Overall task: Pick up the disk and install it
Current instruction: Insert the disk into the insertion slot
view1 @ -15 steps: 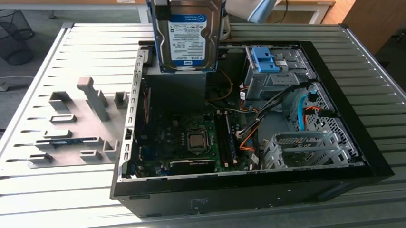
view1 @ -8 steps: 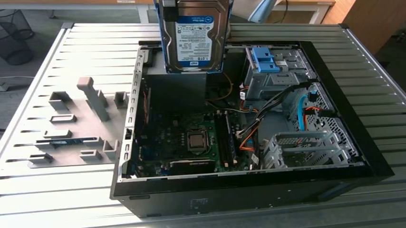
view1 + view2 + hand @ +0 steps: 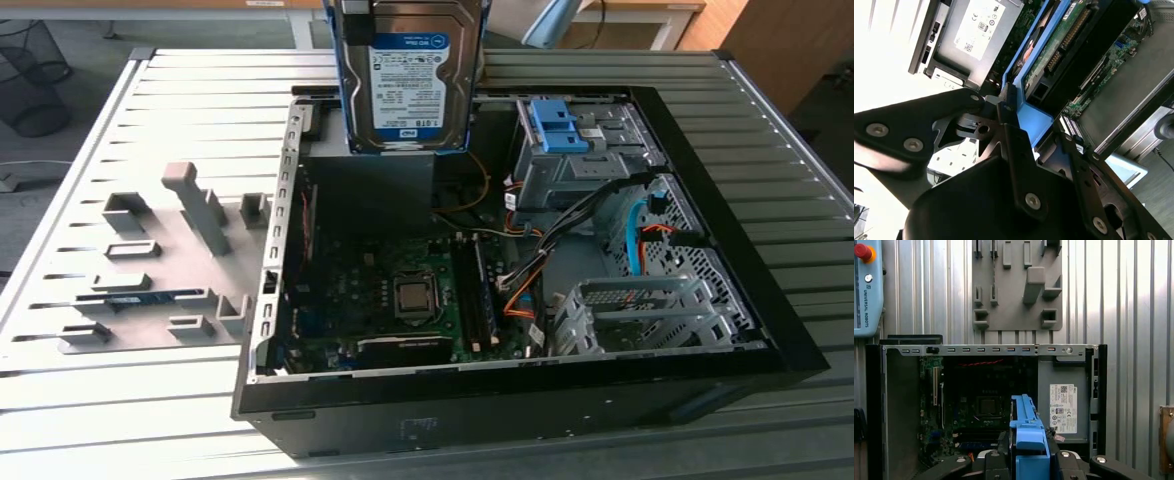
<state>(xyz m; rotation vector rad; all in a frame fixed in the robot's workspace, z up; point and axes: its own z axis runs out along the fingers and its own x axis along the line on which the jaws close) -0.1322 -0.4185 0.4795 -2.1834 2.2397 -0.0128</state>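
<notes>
1. Table (image 3: 174,110): ribbed metal top, carries everything. It also shows in the first wrist view (image 3: 1124,290).
2. Computer case (image 3: 747,230): black tower lying on its side, open side up, at the exterior view's right half of the table. Its upper edge rail shows in the first wrist view (image 3: 989,349).
3. Grey fixture plate (image 3: 134,300): flat on the table just beside the case, on the exterior view's left, with raised blocks and slots. In the first wrist view (image 3: 1009,315) it lies beyond the case.
4. Mainboard (image 3: 387,290): green, on the case floor, with the square processor socket (image 3: 414,297) near its middle.
5. Power supply (image 3: 1064,375): grey box with a white sticker, in one corner of the case. The second wrist view shows it too (image 3: 979,30).
6. Drive cage (image 3: 641,315): perforated silver metal, at the case corner nearest the camera on the exterior view's right.
7. Disk (image 3: 407,80): in the air, upright, label facing the exterior camera, over the far edge of the open case. It touches nothing in the case. The second wrist view shows its circuit-board side (image 3: 1064,40), and the first wrist view shows the blue frame edge-on (image 3: 1026,425).
8. Blue bracket (image 3: 561,125): no drive in it, sitting in the bay at the far side of the case, to the exterior view's right of the disk.
9. Gripper (image 3: 1034,117): black fingers (image 3: 1006,107) closed narrow onto the disk's blue frame, one each side. The first wrist view shows the same clamp (image 3: 1029,442).
</notes>
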